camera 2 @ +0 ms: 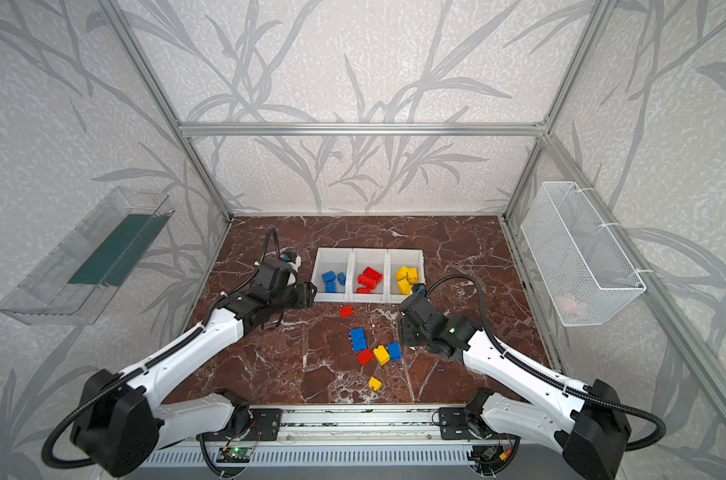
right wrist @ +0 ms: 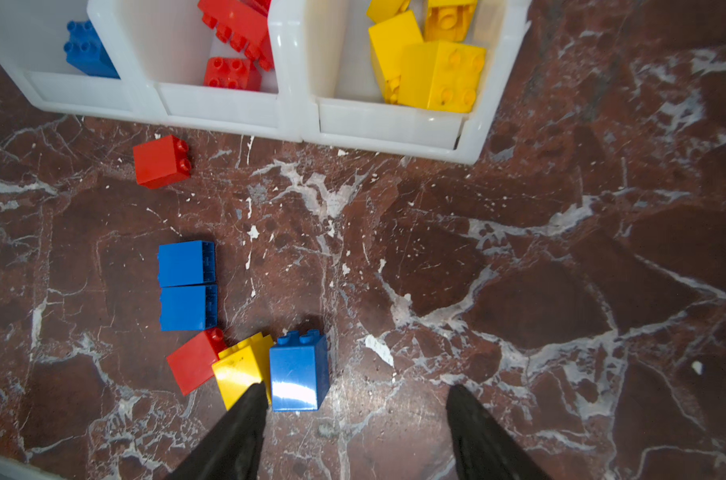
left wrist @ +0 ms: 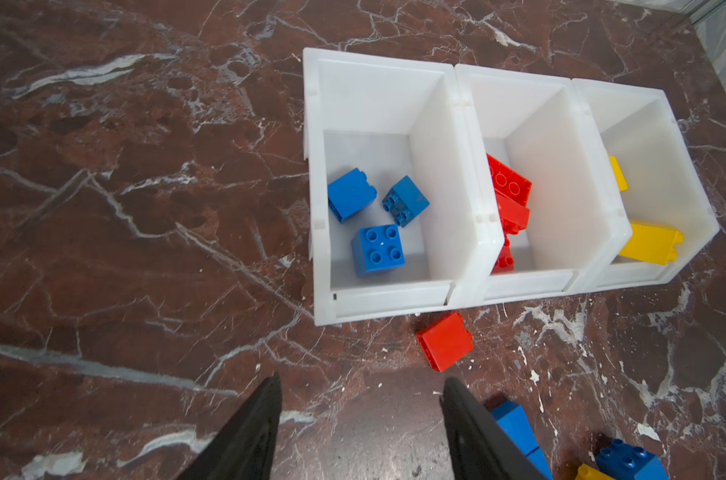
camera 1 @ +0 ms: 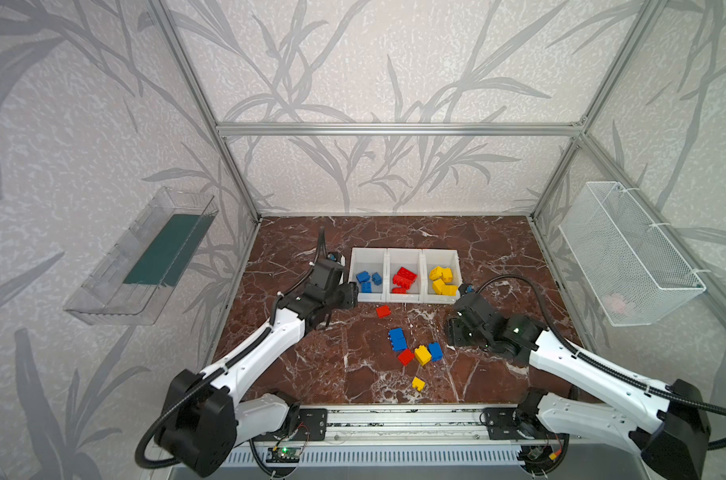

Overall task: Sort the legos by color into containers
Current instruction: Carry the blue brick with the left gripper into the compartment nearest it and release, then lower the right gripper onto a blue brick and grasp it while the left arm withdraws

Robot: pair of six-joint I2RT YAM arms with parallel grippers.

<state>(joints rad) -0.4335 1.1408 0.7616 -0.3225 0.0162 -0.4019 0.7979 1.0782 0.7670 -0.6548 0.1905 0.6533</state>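
Three white containers (camera 1: 403, 249) stand joined in a row at mid-table. Blue legos (left wrist: 378, 249) lie in the left one, red legos (left wrist: 508, 187) in the middle one and yellow legos (right wrist: 440, 75) in the right one. Loose on the marble are a red lego (camera 1: 383, 311) just in front of the bins, a blue pair (camera 1: 397, 339), a red (camera 1: 405, 356), a yellow (camera 1: 422, 355), a blue (camera 1: 435, 351) and a small yellow (camera 1: 418, 384). My left gripper (left wrist: 361, 380) hovers open and empty in front of the left bin. My right gripper (right wrist: 358, 386) is open and empty, right of the blue lego (right wrist: 299, 374).
A clear tray with a green liner (camera 1: 145, 257) hangs on the left wall. A white wire mesh basket (camera 1: 631, 253) hangs on the right wall. An aluminium rail (camera 1: 403, 419) carrying both arm bases runs along the table's front edge.
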